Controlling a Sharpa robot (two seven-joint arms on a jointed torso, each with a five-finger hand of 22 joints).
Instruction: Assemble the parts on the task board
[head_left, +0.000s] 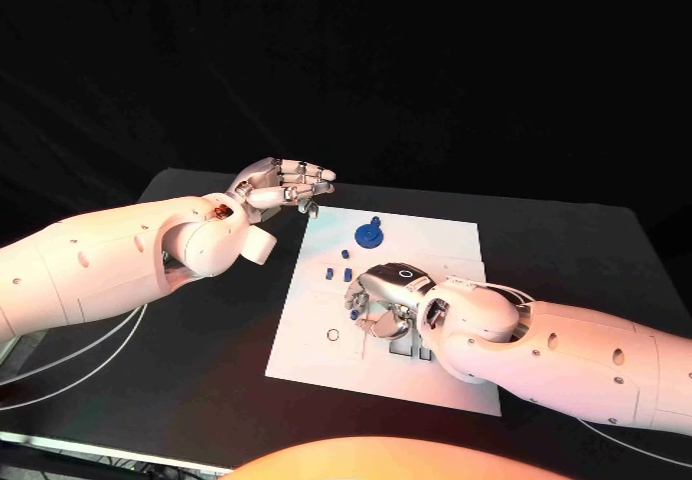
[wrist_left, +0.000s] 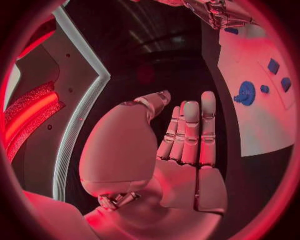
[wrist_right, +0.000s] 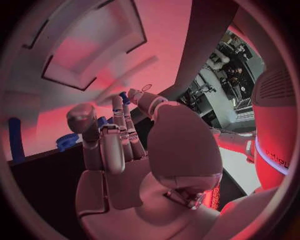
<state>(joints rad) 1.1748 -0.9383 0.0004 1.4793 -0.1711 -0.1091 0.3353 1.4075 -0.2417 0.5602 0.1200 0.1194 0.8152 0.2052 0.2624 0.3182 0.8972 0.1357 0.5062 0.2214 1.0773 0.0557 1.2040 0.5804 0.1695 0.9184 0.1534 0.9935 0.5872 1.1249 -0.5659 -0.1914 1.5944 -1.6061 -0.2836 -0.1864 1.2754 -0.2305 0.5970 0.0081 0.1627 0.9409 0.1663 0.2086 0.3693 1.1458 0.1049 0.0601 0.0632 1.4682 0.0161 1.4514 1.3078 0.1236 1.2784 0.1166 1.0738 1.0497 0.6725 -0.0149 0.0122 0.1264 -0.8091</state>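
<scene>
Covering the table's middle, the white task board (head_left: 433, 245) carries a blue gear-like part (head_left: 369, 235) near its far edge and small blue parts (head_left: 339, 271) beside the right hand (head_left: 387, 300), which hovers over them; whether it grasps anything cannot be told. The left hand (head_left: 281, 185) hangs released, off-board. Risk: fingers hiding the parts could nudge them astray.

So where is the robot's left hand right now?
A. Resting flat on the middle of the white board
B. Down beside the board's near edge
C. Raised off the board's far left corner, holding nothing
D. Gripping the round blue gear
C: the left hand sits by the far left corner of the white board, fingers loosely together and nothing in them, while the round blue gear lies apart on the board.
</scene>
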